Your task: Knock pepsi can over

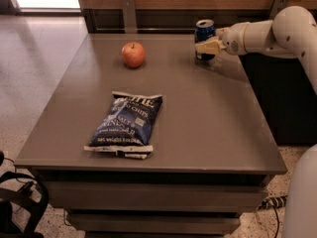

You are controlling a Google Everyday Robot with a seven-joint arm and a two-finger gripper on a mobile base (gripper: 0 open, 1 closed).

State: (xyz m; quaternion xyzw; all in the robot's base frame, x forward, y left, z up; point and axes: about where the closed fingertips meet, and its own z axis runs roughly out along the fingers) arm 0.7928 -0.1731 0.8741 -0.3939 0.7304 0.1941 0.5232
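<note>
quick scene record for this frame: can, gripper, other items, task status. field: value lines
pepsi can: upright, far right part of the table
gripper: reaches in from the right, closed around the can's middle; appears to touch it
apple: far centre, left of the can, well apart from it
chip bag: lying flat, near left-centre, away from the gripper
task status: can not yet knocked over
</note>
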